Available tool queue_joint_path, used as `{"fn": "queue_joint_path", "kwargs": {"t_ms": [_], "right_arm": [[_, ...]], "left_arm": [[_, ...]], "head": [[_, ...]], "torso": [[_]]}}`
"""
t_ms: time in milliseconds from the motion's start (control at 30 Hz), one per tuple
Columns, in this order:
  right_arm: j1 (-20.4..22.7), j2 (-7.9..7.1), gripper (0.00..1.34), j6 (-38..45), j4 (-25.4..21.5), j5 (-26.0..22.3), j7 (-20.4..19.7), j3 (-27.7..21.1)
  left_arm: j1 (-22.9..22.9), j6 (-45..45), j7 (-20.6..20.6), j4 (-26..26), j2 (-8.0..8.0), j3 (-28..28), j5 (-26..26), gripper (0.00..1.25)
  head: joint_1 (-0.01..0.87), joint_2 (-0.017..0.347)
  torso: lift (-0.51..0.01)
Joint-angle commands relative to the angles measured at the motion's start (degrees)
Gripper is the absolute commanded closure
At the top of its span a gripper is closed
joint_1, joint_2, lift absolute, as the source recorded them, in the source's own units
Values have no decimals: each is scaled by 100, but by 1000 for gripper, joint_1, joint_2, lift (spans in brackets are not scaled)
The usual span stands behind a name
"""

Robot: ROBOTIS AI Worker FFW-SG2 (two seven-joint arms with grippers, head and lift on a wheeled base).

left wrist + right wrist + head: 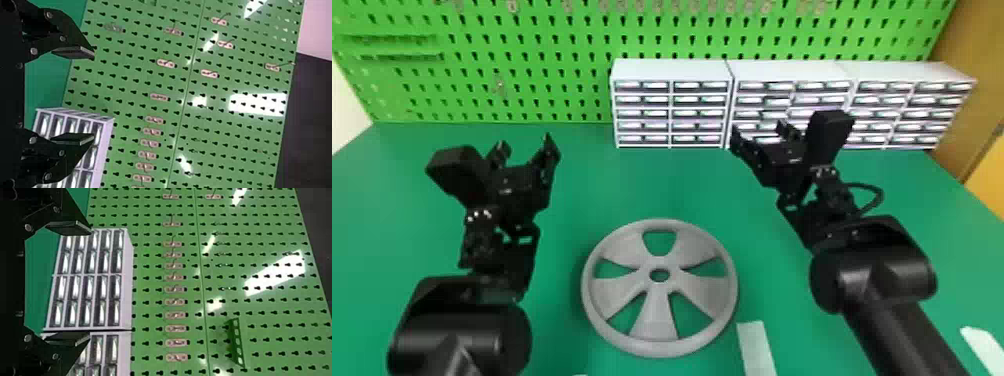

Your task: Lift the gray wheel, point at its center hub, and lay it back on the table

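At the lower middle of the head view, your gray wheel [653, 312] lies flat on the green bench [652, 185], with its center hub [659, 286] facing up and unobstructed. Neither pincer touches it. Your left pincer [525, 142] is over on the left side of the frame, higher up than the wheel, its two fingers spread wide with nothing between them. Your right pincer [758, 129] is in the upper right, in front of the drawer cabinets [792, 70], and it too stands open and empty. Both look raised off the bench, and both wrist views face the pegboard [572, 80].

As for how far along you are: the wheel is down, nothing is held and nothing is pointing at the hub. That would fit the very start or the very end of the job, and these views alone can't tell you which. If you take it as the start, which seems the likelier reading, all three parts are left to do: the lift, the pointing and the laying down. Your next move would then be to bring a pincer down to the rim and close on it, leaving the other free to point. Watch for the rim tipping or slipping if you hold it from one side only. Mind the pale strip [756, 350] at the bottom, just beside the wheel's lower right, as you come in.
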Motion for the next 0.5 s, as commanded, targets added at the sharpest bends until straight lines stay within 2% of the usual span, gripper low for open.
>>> {"fn": "queue_joint_path", "kwargs": {"t_ms": [0, 133, 467], "right_arm": [[-337, -79, 340, -16, -64, -16, 1, 42], [-706, -123, 338, -104, -135, -16, 1, 86], [-1593, -184, 338, -209, -724, 63, -386, 24]], "left_arm": [[-479, -44, -158, 131, 0, 119, -155, 504], [-980, -123, -369, 184, 9, 242, -374, 501], [-2141, -431, -378, 272, 334, -83, -612, 504]], "head": [[692, 48], [692, 48], [692, 48]], "torso": [[-96], [-96], [-96]]}}
